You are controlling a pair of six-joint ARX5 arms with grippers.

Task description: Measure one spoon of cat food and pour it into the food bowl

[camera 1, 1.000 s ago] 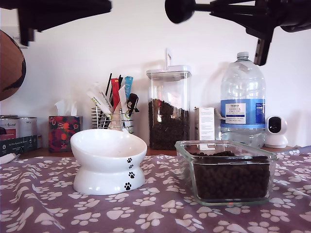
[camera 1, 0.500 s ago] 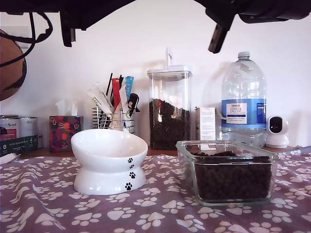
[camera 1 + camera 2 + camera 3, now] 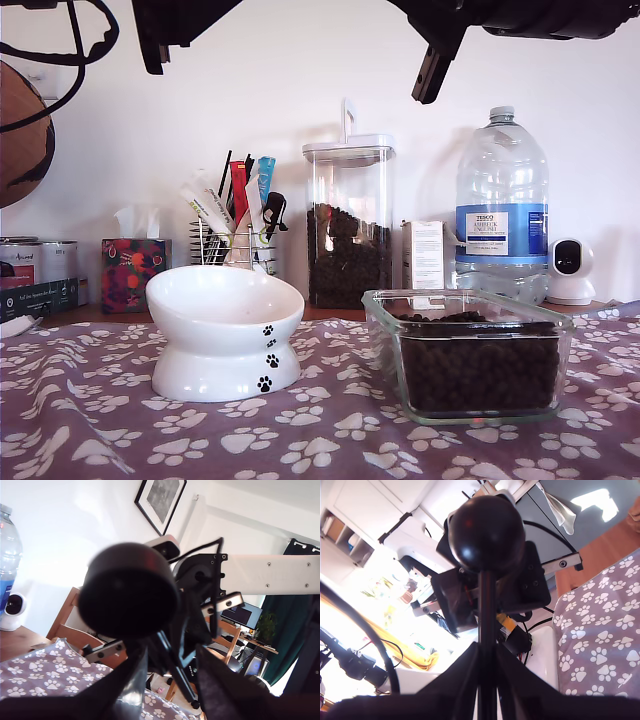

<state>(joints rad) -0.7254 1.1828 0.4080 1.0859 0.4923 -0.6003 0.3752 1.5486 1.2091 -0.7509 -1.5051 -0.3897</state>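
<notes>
Meanwhile, my second pincer [image 3: 487,680] grips the spoon [image 3: 486,535] by its handle; my first pincer [image 3: 165,690] shows a round black object at its jaws, state unclear. Beside the food bowl [image 3: 225,330], cat food [image 3: 478,365] fills a glass dish [image 3: 470,355].

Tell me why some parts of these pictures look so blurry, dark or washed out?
Exterior view: the arms overhead are dark silhouettes against the bright wall, while the food bowl is sharp. First wrist view: the spoon sits too near the lens, so its round bowl blurs. Second wrist view: the room behind the spoon is overexposed.
</notes>
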